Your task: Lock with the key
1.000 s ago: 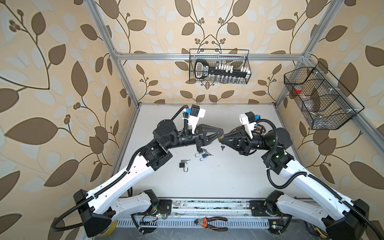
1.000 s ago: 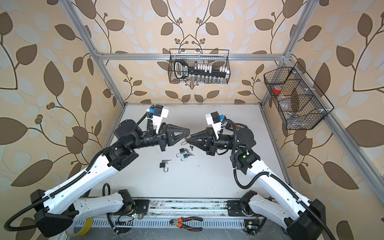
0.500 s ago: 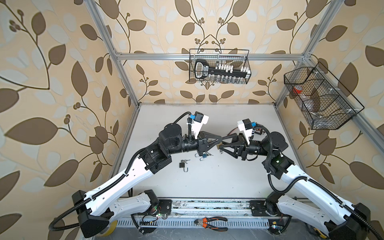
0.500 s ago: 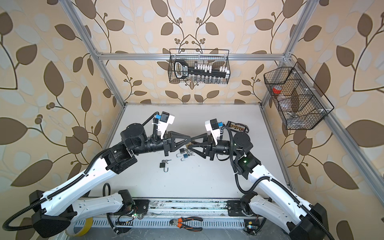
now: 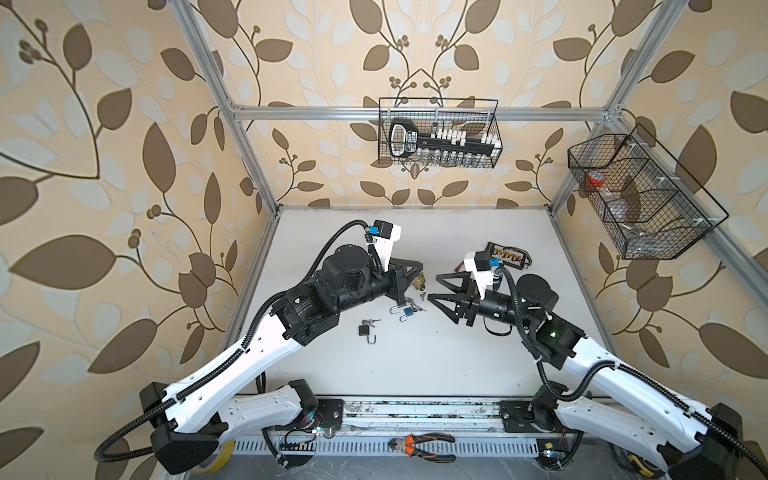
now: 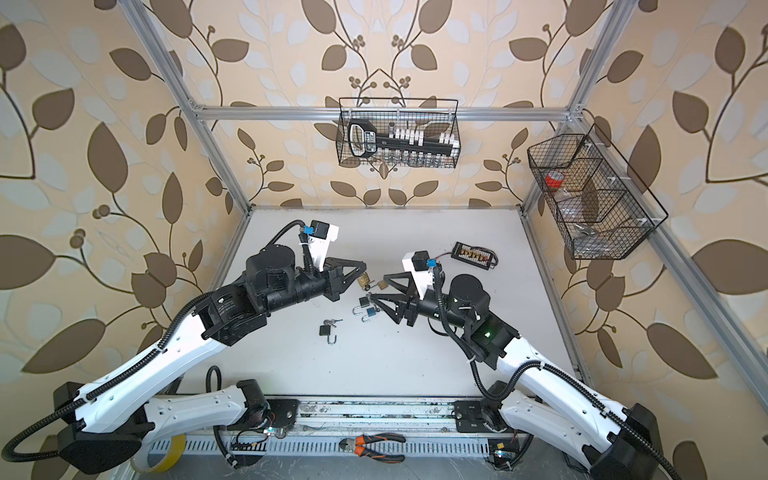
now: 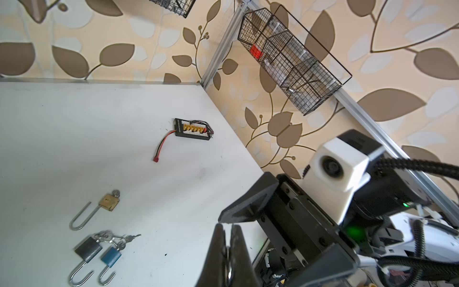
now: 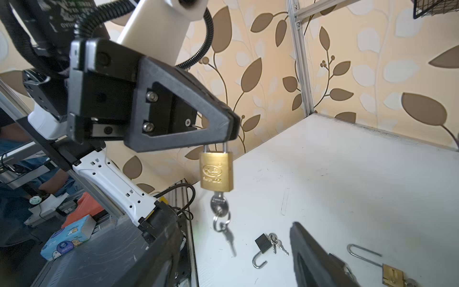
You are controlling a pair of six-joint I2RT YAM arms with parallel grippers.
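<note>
Orange-handled pliers (image 5: pixel 424 444) lie idle on the front rail. Further in, a black padlock (image 5: pixel 364 330) and a blue padlock (image 5: pixel 409 311) rest open-shackled on the white worktop (image 5: pixel 415 374). Above them, the left fingers (image 8: pixel 221 121) are pressed together on the shackle of the small brass padlock (image 8: pixel 216 171). Its body hangs with the long axis vertical, and the silver key (image 8: pixel 218 205) sits in its underside, bow down. The right fingers (image 8: pixel 310 256) are spread and empty, just beside the lock and facing it. Judgement: the right arm takes the key and should approach the bow from the side.
</note>
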